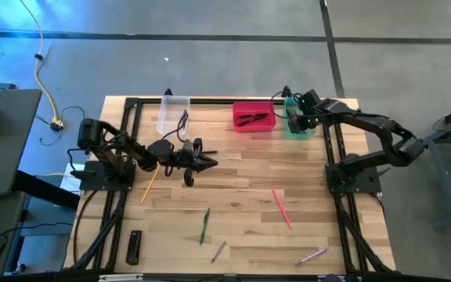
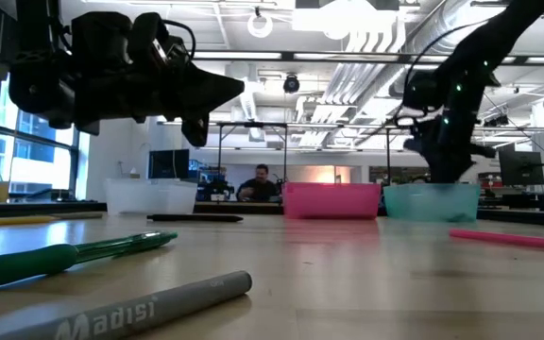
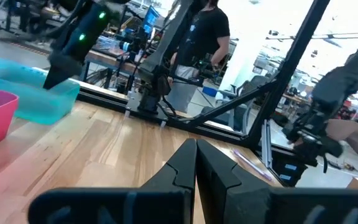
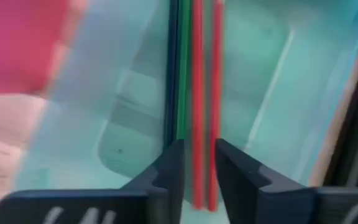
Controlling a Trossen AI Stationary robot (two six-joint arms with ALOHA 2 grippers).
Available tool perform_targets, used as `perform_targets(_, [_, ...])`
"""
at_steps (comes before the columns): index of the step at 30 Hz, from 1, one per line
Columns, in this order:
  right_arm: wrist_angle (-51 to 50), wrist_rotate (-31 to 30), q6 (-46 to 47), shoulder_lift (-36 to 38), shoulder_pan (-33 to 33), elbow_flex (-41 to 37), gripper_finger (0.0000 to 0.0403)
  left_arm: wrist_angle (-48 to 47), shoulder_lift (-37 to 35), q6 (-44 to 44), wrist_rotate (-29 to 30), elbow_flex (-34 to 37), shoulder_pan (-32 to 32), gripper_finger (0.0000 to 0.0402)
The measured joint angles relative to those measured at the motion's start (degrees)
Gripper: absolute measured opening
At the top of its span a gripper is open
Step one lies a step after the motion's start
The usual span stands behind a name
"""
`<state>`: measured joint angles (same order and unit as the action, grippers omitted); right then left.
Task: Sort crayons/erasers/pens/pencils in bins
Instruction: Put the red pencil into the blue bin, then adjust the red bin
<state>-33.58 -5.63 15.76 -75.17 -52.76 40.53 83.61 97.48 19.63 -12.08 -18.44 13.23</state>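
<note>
While parted, right tool (image 4: 197, 163) hangs inside green bin (image 1: 307, 131) — near its wall.

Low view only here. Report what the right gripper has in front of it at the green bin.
Observer: In the right wrist view, the right gripper is over the green bin, with red sticks and a green one side by side in front of it.
Operator: Give me the pink bin's contents.
Observer: From above, the pink bin holds a few dark sticks.
Operator: Check the left gripper.
Observer: Its wrist view shows the left gripper shut with nothing in it, above the table.
</note>
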Motion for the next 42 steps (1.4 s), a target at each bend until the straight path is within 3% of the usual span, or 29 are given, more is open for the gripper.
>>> perform_targets(4, [-1.90, 0.95, -2.92, 1.34, 1.83, 4.79, 0.0110, -2.65, -2.40, 1.72, 0.09, -0.02, 2.35, 0.0000])
perform_targets(8, [1.33, 3.29, -5.90, 1.45, 5.24, 7.72, 0.0089, -11.84, -8.73, 0.71, 0.07, -0.05, 6.76, 0.0000])
perform_targets(13, [4.84, 4.20, -7.26, 0.75, 8.94, 7.39, 0.0010, -38.14, -18.12, -2.40, 0.59, -3.12, 13.31, 0.0000])
perform_targets(16, [6.51, 4.18, -7.01, -0.36, 11.08, 7.31, 0.0016, -57.05, -21.91, -6.45, 2.88, -7.58, 15.73, 0.0000])
perform_targets(21, [10.67, 4.17, -7.25, -3.68, 13.45, 7.28, 0.0005, -84.50, -23.67, -12.33, 14.66, -17.93, 18.64, 0.0000])
perform_targets(24, [10.91, 1.80, -6.94, -7.04, 13.69, 7.66, 0.0004, -95.94, -22.87, -13.49, 21.89, -23.73, 20.30, 0.0000])
perform_targets(28, [11.06, 0.07, -6.84, -11.07, 13.86, 9.65, 0.0002, -103.23, -22.21, -14.64, 27.63, -27.82, 23.20, 0.0000])
perform_targets(35, [11.67, -0.22, -6.85, -15.31, 14.31, 12.83, 0.0000, -104.75, -19.36, -15.37, 26.33, -28.08, 29.18, 0.0000])
perform_targets(42, [12.59, 3.32, -7.17, -15.53, 14.59, 13.23, 0.0000, -102.30, -14.76, -16.35, 23.83, -28.06, 31.71, 0.0000])
